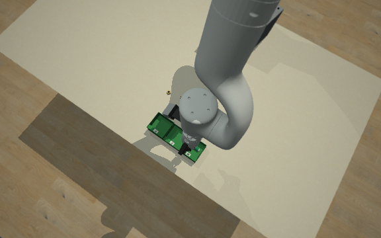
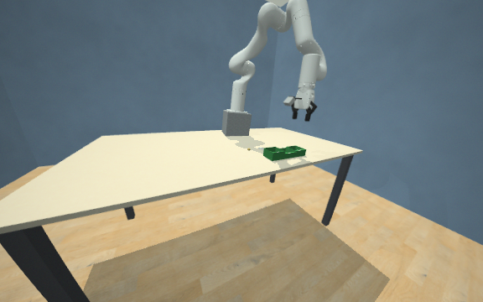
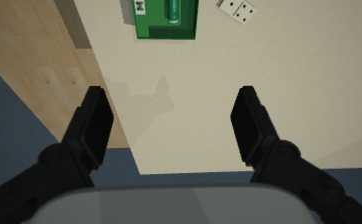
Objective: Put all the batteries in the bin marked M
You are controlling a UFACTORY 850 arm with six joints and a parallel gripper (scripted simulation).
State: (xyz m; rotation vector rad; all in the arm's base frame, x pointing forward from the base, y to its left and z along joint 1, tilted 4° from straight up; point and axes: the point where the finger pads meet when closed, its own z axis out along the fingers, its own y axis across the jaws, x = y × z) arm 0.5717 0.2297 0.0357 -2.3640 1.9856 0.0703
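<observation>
A row of green bins stands near the table's edge. In the wrist view the end bin marked M shows at the top, with a green battery lying inside it. My gripper is wide open and empty. It hangs well above the table, over the bare top just past the M bin, near the table's corner. The arm hides part of the bins in the top view.
A white domino lies on the table beside the M bin. A small yellow thing lies behind the bins. The arm's grey base block stands at the back. The table's edge runs close to the bins.
</observation>
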